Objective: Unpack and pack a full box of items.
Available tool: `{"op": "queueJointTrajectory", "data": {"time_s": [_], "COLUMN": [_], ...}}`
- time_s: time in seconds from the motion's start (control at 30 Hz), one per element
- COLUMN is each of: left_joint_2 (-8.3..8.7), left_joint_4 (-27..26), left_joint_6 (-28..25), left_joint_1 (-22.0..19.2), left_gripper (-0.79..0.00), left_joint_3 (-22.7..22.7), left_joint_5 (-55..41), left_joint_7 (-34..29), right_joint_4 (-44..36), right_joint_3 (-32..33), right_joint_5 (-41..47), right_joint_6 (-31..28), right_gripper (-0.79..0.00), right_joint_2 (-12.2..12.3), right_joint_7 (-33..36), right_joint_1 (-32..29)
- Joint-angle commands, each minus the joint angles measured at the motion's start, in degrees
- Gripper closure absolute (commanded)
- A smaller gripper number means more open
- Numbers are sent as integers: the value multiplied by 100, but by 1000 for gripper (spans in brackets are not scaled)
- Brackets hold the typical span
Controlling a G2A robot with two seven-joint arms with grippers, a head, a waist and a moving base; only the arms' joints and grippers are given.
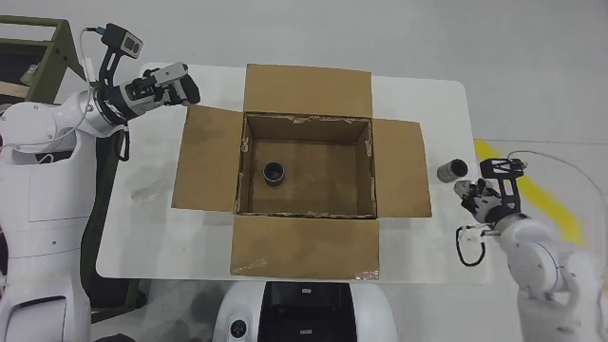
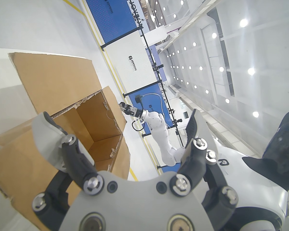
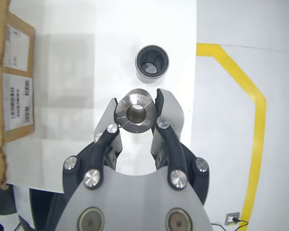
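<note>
Left tool (image 1: 188, 87): fingers spread, empty, off the 10 o'clock corner of the box (image 1: 306, 90), above the worktop (image 1: 142, 218). Box mid-worktop, all four flaps folded out. Boxed sleeve (image 1: 275, 171): on the box floor toward the 9 o'clock wall, on end, bore up. Loose sleeve (image 1: 453, 167): on the worktop at 3 o'clock of the box, just past the flap, apparently on end, dark bore up. Right tool (image 3: 136, 97): clamped across the held sleeve (image 3: 136, 116), whose bore axis runs along the tool. It is at 4–5 o'clock of the loose sleeve, near but apart. Cannot tell whether the held sleeve rests on the worktop. Count: sleeves 3 (1 boxed, 1 loose, 1 held); box 1. Judgement: packing, partway through. The next pick turns on the loose sleeve. It lies at 10–11 o'clock of the right tool, nearer that arm, axis upright, so a straight-down reach looks right.
</note>
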Motion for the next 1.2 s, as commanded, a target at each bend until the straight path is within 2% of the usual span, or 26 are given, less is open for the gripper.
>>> {"op": "queueJointTrajectory", "data": {"time_s": [0.0,0.23,0.47,0.63,0.87,1.17], "left_joint_2": [0,0,0,0,0,0], "left_joint_4": [0,0,0,0,0,0], "left_joint_6": [0,0,0,0,0,0], "left_joint_1": [0,0,0,0,0,0], "left_gripper": [-785,-785,-785,-785,-785,-785], "left_joint_3": [0,0,0,0,0,0], "left_joint_5": [0,0,0,0,0,0], "left_joint_7": [0,0,0,0,0,0], "right_joint_4": [-219,-826,-1206,-1269,-849,-741], "right_joint_3": [75,137,-157,-845,-2058,-2984], "right_joint_5": [-11,23,-14,-231,-476,-787], "right_joint_6": [67,-26,-119,-113,167,308], "right_gripper": [0,0,0,0,0,0], "right_joint_2": [2,10,23,17,-57,-135], "right_joint_7": [-22,-206,-128,-24,-1,191], "right_joint_1": [-72,-167,86,502,1336,1896]}}
